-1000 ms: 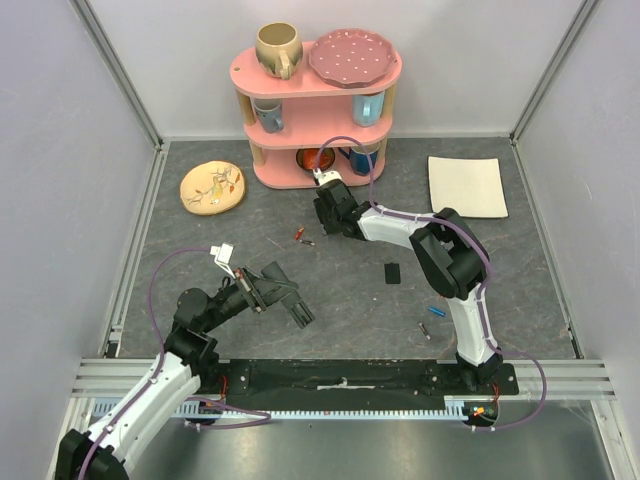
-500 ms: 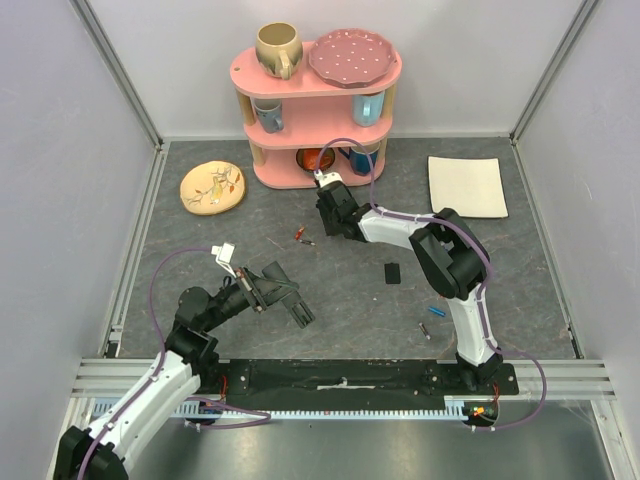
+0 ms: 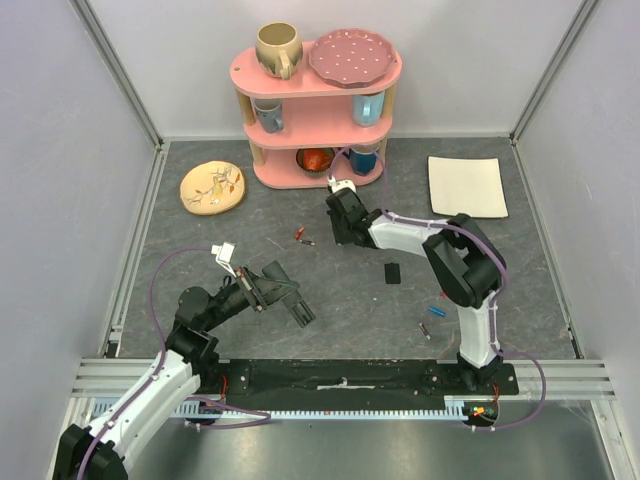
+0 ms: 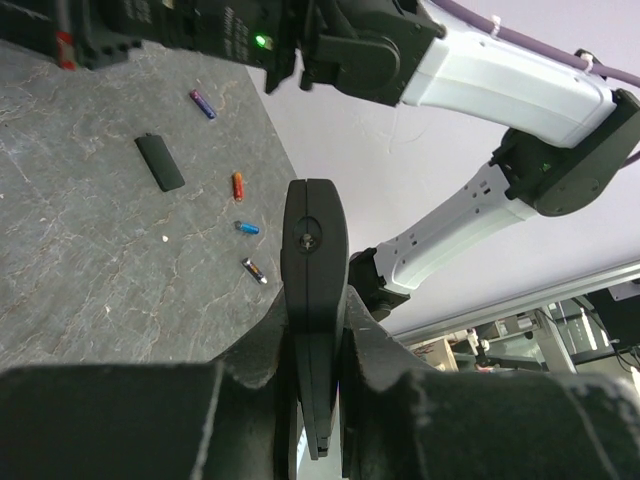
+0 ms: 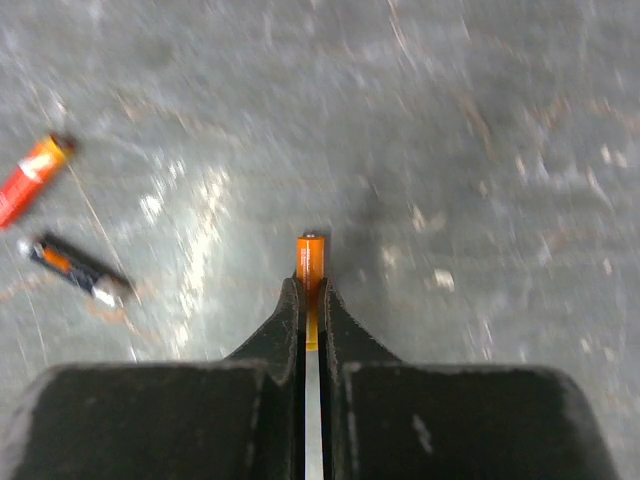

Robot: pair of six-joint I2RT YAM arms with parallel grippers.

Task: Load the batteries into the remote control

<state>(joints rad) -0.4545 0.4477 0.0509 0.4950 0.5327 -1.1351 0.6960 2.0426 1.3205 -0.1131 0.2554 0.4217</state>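
Grey marbled tabletop [image 3: 530, 270]; pale lilac walls [image 3: 60, 200] on 3 sides w/ alu corner posts [image 3: 115, 70]; pink 3-tier shelf [image 3: 300, 181] back centre; soft even light.

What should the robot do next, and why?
Probably lift the orange battery and carry it toward the remote control. The right gripper is shut on that battery, and the left gripper holds the remote clamped edge-on.

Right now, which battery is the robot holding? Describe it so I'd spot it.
Start at the pink shelf at the back; in front hangs the right end effector. Pinched between its jaws is an orange battery, unlike the two loose batteries lying beside it.
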